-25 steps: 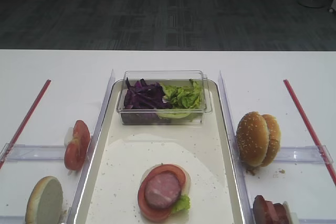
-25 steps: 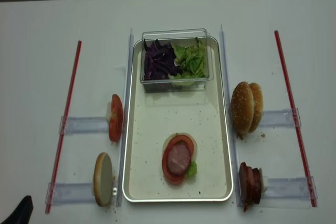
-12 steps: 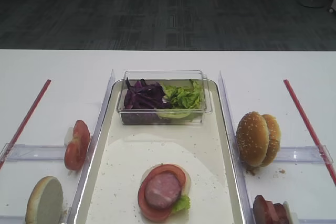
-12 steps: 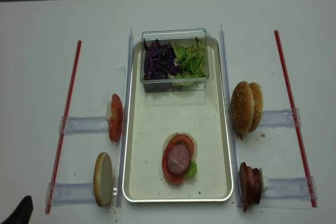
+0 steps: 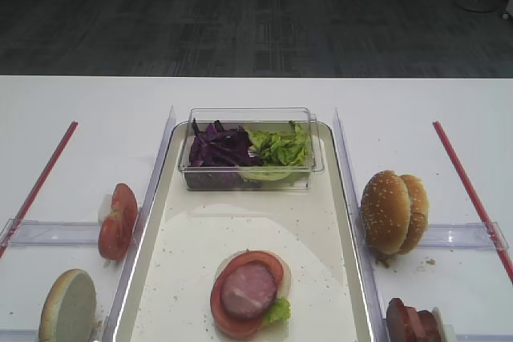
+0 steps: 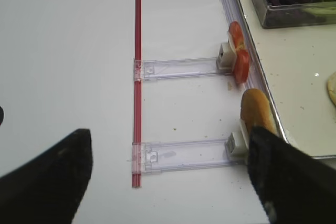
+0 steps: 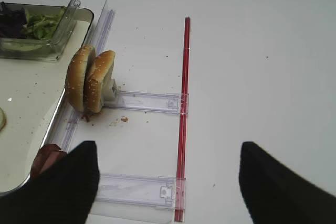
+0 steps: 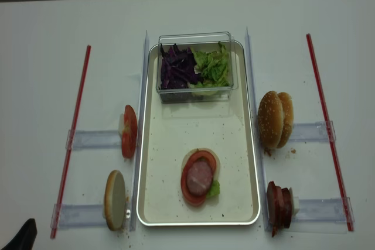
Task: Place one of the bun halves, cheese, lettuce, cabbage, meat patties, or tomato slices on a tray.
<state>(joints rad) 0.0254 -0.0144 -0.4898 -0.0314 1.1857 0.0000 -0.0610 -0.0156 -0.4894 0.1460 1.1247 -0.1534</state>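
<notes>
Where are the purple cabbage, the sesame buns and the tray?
cabbage (image 8: 178,68): overhead view, middle of the shreds.
sesame bun halves (image 5: 387,211): front view, seeded dome.
tray (image 8: 173,139): overhead view, bare floor.

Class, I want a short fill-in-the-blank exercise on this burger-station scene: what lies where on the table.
1. The clear plastic box holds purple cabbage and green ______.
2. In the stack on the tray, the meat patty lies on top of a ______ slice.
3. The two sesame-seeded bun halves stand on edge to the ______ of the tray in the overhead view.
4. The spare tomato slices stand ______ the tray, not on it.

Missing words: lettuce; tomato; right; beside
</notes>
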